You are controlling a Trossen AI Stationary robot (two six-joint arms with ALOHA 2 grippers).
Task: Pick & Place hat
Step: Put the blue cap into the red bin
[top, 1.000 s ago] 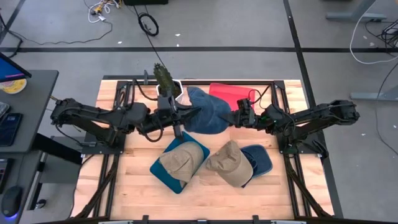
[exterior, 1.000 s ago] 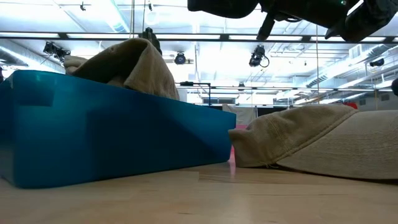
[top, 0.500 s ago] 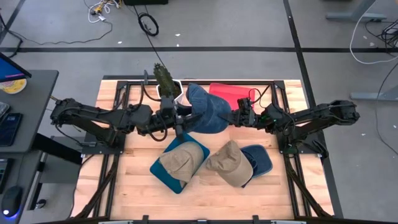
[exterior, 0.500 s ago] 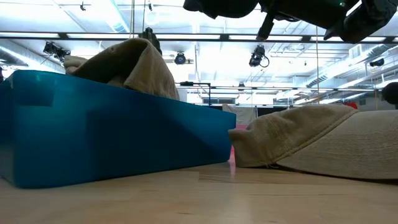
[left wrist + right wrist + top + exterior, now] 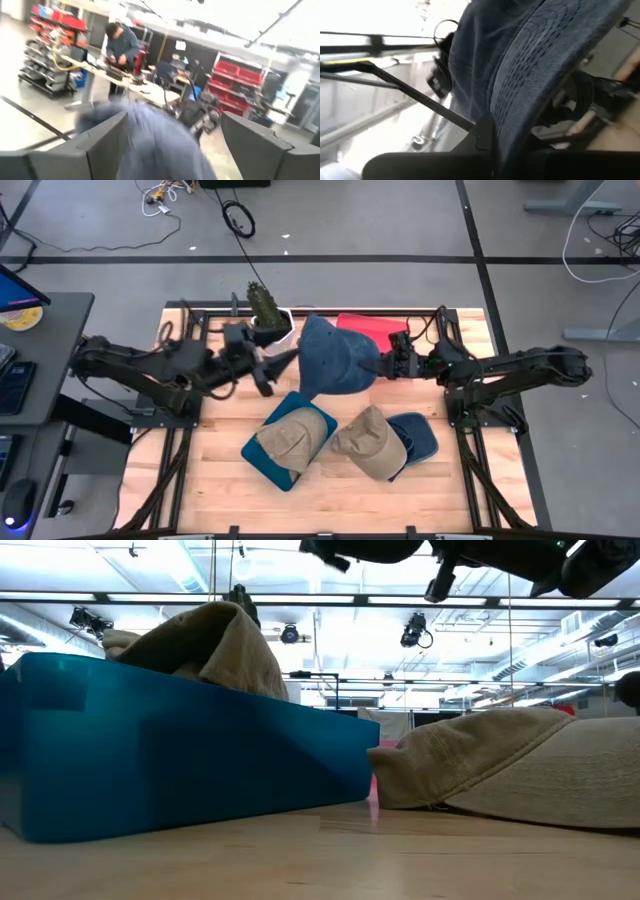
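Note:
A blue denim hat [image 5: 335, 358] hangs in the air over the table's far middle, with my right gripper [image 5: 384, 367] shut on its right side. My left gripper [image 5: 272, 370] stands open just left of the hat, touching nothing; in its wrist view the hat [image 5: 150, 145] shows between and beyond the spread fingers. One tan hat [image 5: 292, 434] rests in a teal box [image 5: 262, 454]. A second tan hat [image 5: 368, 442] lies on the table, partly over a blue hat [image 5: 420, 436]. My right gripper pinches the stitched brim [image 5: 535, 75] of the blue hat between its two fingers, at the brim's edge. The fingers come level from the table's right side. The hat is lifted clear of the table, its crown [image 5: 325, 355] reaching out toward the left arm.
A red item [image 5: 365, 330] lies at the far side, partly under the held hat. A small potted plant [image 5: 265, 305] stands at the far left of the middle. Bare wood shows along the near edge [image 5: 330, 505]. A person stands at a bench in the room behind.
My left gripper has opened, let go of the blue hat and drawn back toward the table's left edge. The hat now hangs from my right gripper alone and has shifted a little toward the right.

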